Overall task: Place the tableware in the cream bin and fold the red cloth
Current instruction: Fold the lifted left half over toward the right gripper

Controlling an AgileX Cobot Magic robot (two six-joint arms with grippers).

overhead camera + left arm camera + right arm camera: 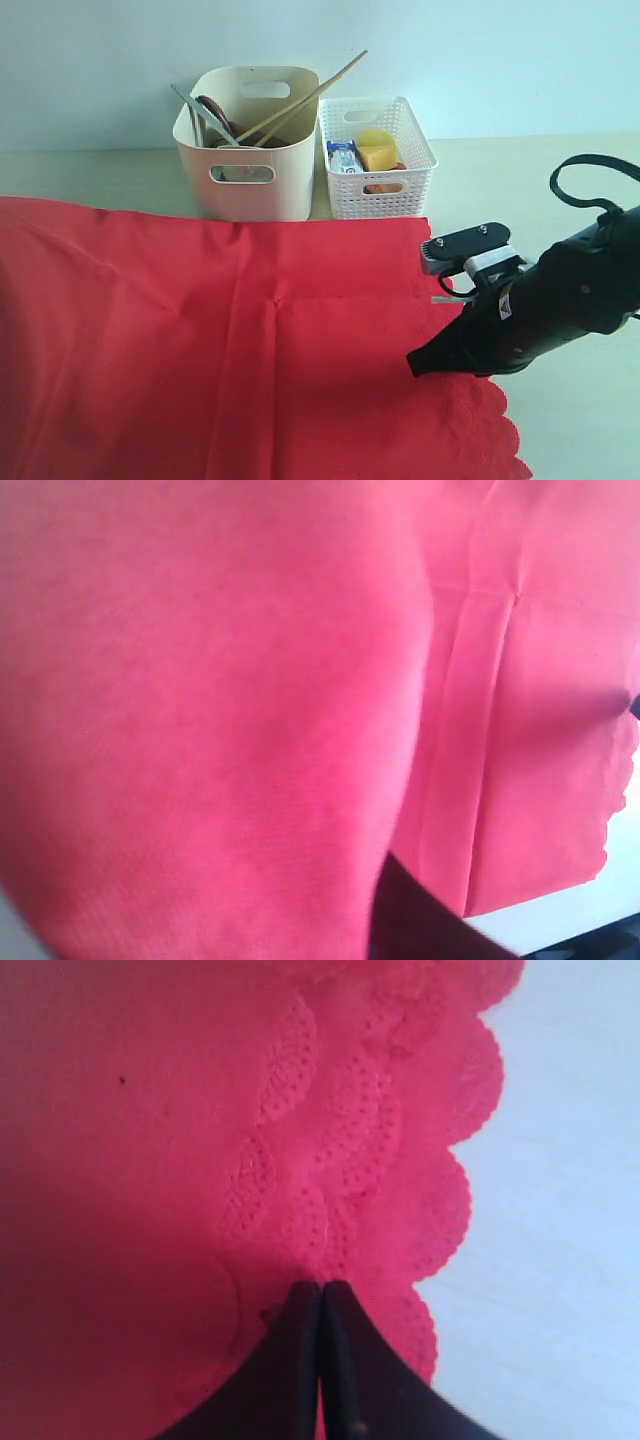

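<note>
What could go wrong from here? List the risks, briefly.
1. The right end effector is shut on only the lacy edge of the cloth, so the cloth may slip free when pulled.
2. The cloth's far edge lies at the foot of the bin and basket. A pull could nudge them, and the chopsticks lean out of the bin.

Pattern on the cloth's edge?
Red cloth edge: scallops with dotted eyelet ovals. Best in right wrist view.
</note>
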